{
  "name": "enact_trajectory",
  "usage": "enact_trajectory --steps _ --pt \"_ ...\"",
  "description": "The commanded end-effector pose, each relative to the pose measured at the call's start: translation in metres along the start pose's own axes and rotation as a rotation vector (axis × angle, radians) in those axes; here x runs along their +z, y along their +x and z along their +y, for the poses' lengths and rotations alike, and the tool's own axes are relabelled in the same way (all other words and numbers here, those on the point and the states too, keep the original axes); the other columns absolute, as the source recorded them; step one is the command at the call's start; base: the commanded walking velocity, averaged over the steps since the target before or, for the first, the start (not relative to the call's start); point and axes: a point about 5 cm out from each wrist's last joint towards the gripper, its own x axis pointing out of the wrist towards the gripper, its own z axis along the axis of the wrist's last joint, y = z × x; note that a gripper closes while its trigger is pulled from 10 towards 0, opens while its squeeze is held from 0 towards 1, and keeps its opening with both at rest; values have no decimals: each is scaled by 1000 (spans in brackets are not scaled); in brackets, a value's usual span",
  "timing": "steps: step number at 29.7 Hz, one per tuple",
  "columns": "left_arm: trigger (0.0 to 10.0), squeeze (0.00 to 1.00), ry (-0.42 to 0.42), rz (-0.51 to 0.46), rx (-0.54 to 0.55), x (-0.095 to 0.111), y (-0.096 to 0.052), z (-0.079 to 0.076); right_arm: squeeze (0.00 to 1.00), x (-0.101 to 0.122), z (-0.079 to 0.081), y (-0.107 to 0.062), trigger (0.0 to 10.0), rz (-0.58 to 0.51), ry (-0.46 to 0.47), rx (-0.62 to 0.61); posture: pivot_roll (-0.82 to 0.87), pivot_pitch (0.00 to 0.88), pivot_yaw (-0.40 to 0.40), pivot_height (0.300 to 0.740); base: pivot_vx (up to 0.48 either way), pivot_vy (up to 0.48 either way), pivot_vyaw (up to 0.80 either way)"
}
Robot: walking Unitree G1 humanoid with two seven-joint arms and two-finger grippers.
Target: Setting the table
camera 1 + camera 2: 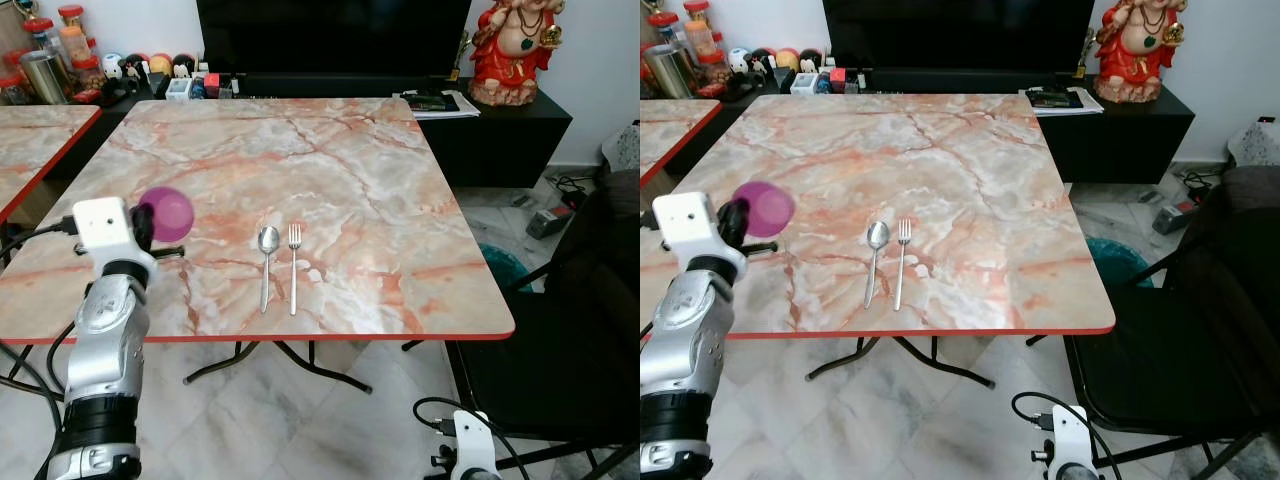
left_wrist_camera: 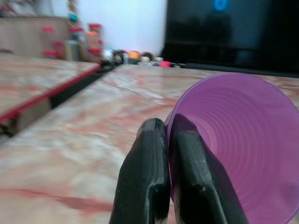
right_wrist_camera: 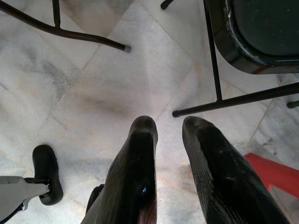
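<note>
Over the near left part of the table [image 1: 330,160], the left gripper [image 2: 167,133] holds a purple cup [image 1: 167,212]. Its two black fingers [image 2: 145,182] are pressed together on the cup's rim, one on the outside and one on the inside. The cup lies tipped on its side, with its open mouth facing the wrist camera. It hangs well above the tabletop, not touching it.

A spoon [image 1: 267,262] and a fork [image 1: 294,265] lie side by side close to the front edge of the table. The spoon is on the left and the fork is on the right. They are near each other but apart. The cup is well to the left of the spoon.

The right gripper [image 3: 169,128] hangs low over the floor [image 3: 107,84], beside a black chair [image 1: 560,330]. Its fingers are a little apart and hold nothing.
</note>
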Motion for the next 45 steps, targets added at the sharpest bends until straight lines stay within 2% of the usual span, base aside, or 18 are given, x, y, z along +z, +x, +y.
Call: enact_trajectory --steps 1,7,11,24,36,45 --pt "10000 0 31 -34 30 4 1 8 0 -1 -1 0 10000 -3 16 -3 72 0 -8 740 0 0 0" --pt "10000 0 33 -48 42 3 3 11 0 -1 -1 0 10000 -1 9 -3 72 0 -9 740 0 231 0" --pt "10000 0 26 -60 33 6 6 3 0 -2 -1 0 10000 1 13 -6 66 0 -7 740 0 480 0" --pt "10000 0 35 -100 31 14 9 2 0 -1 -1 0 10000 -3 -17 -10 65 0 -2 740 0 480 34" --pt "10000 0 39 -117 27 17 7 0 0 -3 0 -1 10000 1 -4 -6 74 0 4 740 0 480 127" --pt "10000 0 53 -117 48 16 1 7 0 -4 2 -1 10000 2 2 6 78 0 4 740 0 480 0"
